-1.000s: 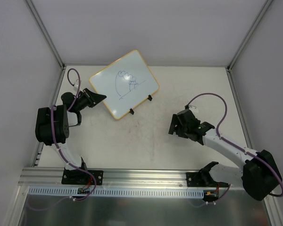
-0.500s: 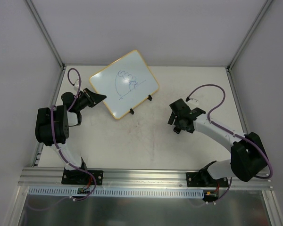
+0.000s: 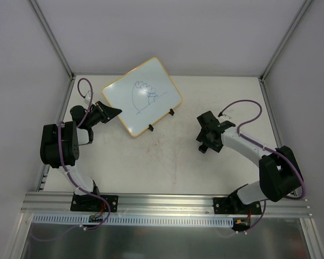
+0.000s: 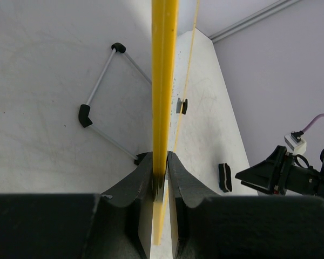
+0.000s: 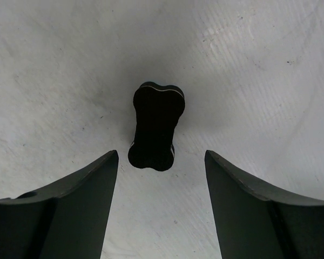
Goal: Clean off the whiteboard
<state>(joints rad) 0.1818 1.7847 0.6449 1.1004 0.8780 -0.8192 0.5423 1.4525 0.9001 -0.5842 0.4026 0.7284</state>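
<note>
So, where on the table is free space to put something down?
The widest bare patch of table lies between the whiteboard, the right gripper and the near rail. The far right corner is bare too. Crowded: far left, where the left gripper clamps the whiteboard.

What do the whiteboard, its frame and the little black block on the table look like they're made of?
Whiteboard: smooth white face carrying pen lines, probably a coated sheet. Frame: even yellow with a slight sheen, likely plastic. Black block: matte, rounded, with a thin pale seam along its side; plastic or dense foam, hard to tell.
</note>
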